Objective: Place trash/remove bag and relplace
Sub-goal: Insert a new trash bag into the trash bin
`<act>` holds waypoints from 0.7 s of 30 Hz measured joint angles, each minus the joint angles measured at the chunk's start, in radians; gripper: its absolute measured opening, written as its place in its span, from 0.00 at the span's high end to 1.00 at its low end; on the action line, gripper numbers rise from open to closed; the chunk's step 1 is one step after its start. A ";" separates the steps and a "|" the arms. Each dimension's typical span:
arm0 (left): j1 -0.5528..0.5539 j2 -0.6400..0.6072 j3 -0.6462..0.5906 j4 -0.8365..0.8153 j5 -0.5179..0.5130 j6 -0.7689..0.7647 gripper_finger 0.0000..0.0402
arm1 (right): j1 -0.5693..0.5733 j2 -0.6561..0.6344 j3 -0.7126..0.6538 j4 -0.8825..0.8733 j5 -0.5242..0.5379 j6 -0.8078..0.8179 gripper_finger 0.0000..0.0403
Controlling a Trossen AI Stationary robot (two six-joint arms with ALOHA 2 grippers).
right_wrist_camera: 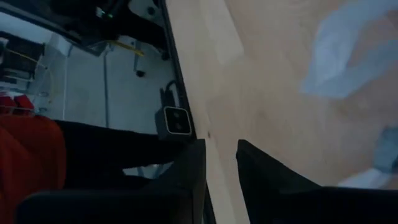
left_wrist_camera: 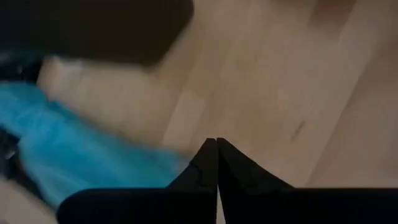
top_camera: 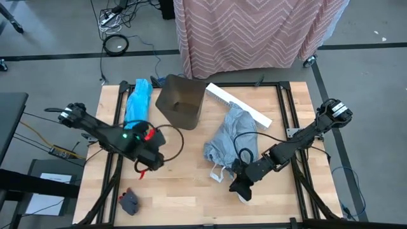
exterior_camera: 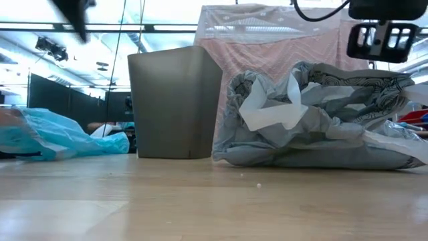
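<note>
High view shows you the grey bag (top_camera: 230,141) lying full on the table, out of the bin (top_camera: 180,102). The blue bag (top_camera: 137,100) lies just beside the bin. Your left gripper (top_camera: 154,161) sits near the blue bag with its fingers pressed together and nothing in them. Your right gripper (top_camera: 240,188) is by the grey bag's loop handle, its fingers a little apart and holding nothing. I think the blue bag goes in next. Open the left fingers first, then pinch one thin edge, not the whole bunch.
</note>
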 joint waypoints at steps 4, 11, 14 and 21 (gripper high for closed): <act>0.000 0.001 -0.174 -0.007 0.168 0.032 0.92 | -0.008 0.000 0.000 0.042 -0.004 -0.017 0.76; -0.008 0.003 -0.420 0.310 0.401 0.087 0.72 | -0.008 0.000 0.000 0.048 -0.078 0.001 0.60; -0.008 0.010 -0.450 0.341 0.385 0.038 0.65 | -0.008 0.000 0.000 0.047 -0.095 0.035 0.53; -0.008 0.019 -0.543 0.388 0.386 0.004 0.61 | -0.048 0.000 0.000 0.046 -0.157 0.056 0.45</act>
